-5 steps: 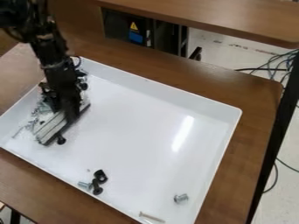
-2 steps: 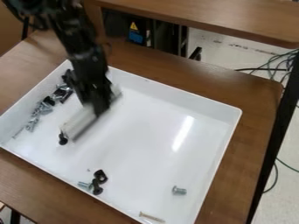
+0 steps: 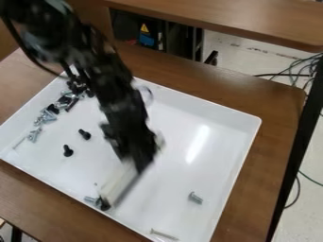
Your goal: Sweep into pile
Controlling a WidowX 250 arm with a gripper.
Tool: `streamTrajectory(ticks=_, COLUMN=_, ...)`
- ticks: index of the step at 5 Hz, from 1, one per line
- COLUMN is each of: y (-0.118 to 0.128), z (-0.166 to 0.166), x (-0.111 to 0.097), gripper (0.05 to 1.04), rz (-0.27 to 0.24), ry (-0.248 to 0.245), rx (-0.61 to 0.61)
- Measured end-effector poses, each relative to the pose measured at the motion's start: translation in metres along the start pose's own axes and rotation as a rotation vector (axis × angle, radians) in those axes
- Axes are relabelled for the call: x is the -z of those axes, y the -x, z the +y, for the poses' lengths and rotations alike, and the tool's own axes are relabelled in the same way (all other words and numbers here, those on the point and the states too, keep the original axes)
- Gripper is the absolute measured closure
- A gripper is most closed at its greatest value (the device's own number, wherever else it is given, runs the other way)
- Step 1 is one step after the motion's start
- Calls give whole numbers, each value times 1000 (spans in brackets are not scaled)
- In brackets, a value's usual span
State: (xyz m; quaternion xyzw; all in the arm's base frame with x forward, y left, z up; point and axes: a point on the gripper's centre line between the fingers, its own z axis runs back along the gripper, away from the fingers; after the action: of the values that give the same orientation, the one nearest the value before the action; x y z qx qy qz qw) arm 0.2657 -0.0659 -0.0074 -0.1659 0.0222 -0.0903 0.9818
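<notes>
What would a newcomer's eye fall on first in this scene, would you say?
Most striking is the black robot arm, slanting from the upper left over the big white tray, with a pale, flat metal block at its lower end. Next comes the cluster of mixed metal and black hardware along the tray's left side, then the lone silver bolt at lower right.

In front of you, the tray (image 3: 183, 124) rests on the table (image 3: 277, 118), with a second tabletop (image 3: 221, 16) beyond it. Inside the tray, you have a strung-out group of hardware (image 3: 48, 116) along the left side. The block (image 3: 118, 182) sits near the middle of the near-left side, under the gripper (image 3: 140, 158); one bolt (image 3: 92, 200) lies beside its near end. A screw (image 3: 195, 197) lies right of the block, and a longer screw (image 3: 164, 234) lies at your near edge
</notes>
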Motion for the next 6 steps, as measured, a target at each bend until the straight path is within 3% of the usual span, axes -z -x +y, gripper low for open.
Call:
streamTrajectory(ticks=1, y=-2, z=-13, x=12, gripper=728, rz=-5, ry=-12, rx=-5)
streamTrajectory(ticks=2, y=3, z=13, x=22, gripper=728, rz=28, ry=-34, rx=-42)
streamTrajectory(ticks=3, y=3, z=55, x=21, gripper=728, rz=18, ry=-67, rx=-104)
streamTrajectory(ticks=5, y=5, z=108, x=12, gripper=728, rz=107, ry=-220, rx=17)
streamTrajectory(ticks=6, y=6, z=141, x=0, gripper=728, rz=127, ry=-281, rx=26)
